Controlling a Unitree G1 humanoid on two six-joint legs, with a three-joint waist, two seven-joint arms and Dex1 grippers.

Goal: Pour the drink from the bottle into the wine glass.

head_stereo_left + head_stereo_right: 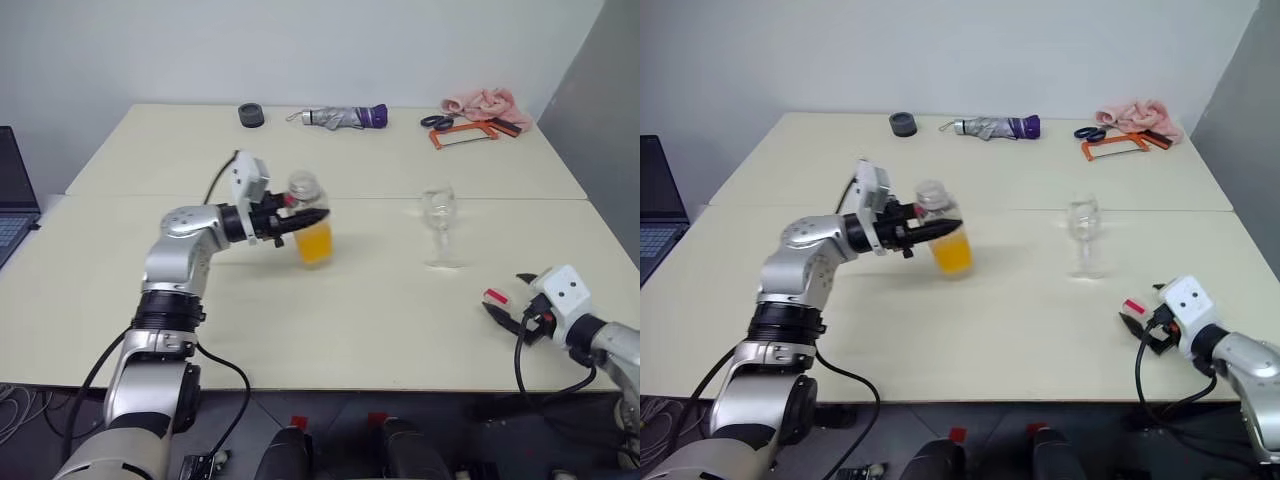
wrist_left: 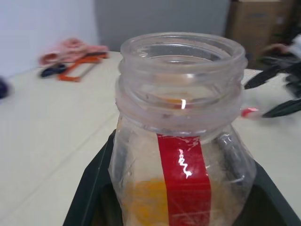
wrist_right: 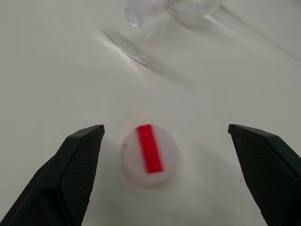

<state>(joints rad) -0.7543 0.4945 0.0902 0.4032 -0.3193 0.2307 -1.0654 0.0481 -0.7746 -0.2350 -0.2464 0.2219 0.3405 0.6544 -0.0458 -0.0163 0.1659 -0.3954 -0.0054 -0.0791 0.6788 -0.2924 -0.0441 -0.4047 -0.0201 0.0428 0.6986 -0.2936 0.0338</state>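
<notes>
My left gripper (image 1: 305,218) is shut on the bottle (image 1: 311,230), a small clear plastic bottle with a red label strip (image 2: 184,183). I hold it over the table left of centre, leaning a little. Its mouth (image 2: 181,52) is uncapped. The orange drink (image 1: 315,246) fills its lower part. The wine glass (image 1: 438,224) stands upright on the table to the right of the bottle, apart from it. Near the front right edge my right gripper (image 1: 507,298) is open. The white cap with a red stripe (image 3: 148,155) lies on the table between its fingers (image 3: 77,165), touching neither.
Along the far edge lie a dark round object (image 1: 251,114), a folded grey umbrella with a purple end (image 1: 345,117), scissors (image 1: 436,121), an orange-framed saw (image 1: 465,134) and a pink cloth (image 1: 485,101). A laptop (image 1: 15,200) sits off the table's left side.
</notes>
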